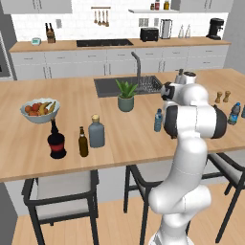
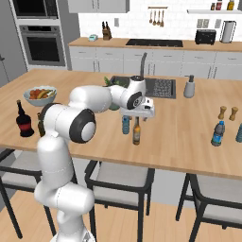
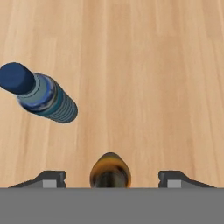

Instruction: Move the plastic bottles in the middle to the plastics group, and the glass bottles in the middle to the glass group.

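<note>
Amber bottle [image 3: 110, 170] between open gripper [image 3: 112, 178] fingers, light-blue bottle [image 3: 40, 94] beside, wooden island counter [image 3: 144, 65], kitchen.

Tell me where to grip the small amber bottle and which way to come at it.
Grip the amber bottle at its narrow neck, coming straight down from above. It stands upright and slim, its top centred between the open fingertips. The light-blue bottle stands close beside, so a side approach looks crowded.

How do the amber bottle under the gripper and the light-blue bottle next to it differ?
The amber bottle is brown glass with a pale label; the light-blue bottle is see-through with a dark blue cap. The amber bottle stands between the open fingers; the light-blue bottle stands clear beside them. Both are slim, upright on the counter.
</note>
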Controlling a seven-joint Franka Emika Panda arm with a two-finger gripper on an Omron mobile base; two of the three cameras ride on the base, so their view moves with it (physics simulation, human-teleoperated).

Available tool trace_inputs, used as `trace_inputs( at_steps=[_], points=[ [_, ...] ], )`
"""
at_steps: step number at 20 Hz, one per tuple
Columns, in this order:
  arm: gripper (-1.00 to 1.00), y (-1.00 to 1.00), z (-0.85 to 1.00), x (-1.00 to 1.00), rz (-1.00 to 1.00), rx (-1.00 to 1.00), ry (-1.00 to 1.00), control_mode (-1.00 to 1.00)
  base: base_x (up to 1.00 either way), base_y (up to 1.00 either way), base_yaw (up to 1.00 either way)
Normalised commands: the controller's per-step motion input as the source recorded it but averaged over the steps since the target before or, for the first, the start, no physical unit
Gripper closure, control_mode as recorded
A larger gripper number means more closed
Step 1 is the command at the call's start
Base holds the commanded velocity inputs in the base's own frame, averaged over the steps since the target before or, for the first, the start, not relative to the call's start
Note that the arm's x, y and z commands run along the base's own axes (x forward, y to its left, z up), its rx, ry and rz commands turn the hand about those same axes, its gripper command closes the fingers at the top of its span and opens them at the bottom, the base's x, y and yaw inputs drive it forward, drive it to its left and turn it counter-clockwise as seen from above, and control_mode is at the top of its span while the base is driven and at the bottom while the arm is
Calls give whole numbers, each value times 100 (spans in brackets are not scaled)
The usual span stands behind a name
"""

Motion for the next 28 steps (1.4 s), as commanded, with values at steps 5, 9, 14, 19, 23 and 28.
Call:
trace_inputs(
  at_steps=[5, 9, 14, 19, 23, 28],
  points=[
    [100, -1, -9, 0, 1, 0, 0, -100, 0, 0, 0],
    [100, 0, -8, 0, 2, 0, 0, -100, 0, 0, 0],
    [100, 0, 5, -26, 9, 0, -6, -100, 0, 0, 0],
    [100, 13, 25, -75, 6, 0, -1, -100, 0, 0, 0],
    [100, 32, 25, -68, 2, 0, 0, -100, 0, 0, 0],
    [100, 69, 27, -46, 1, 0, -4, -100, 0, 0, 0]
  ],
)
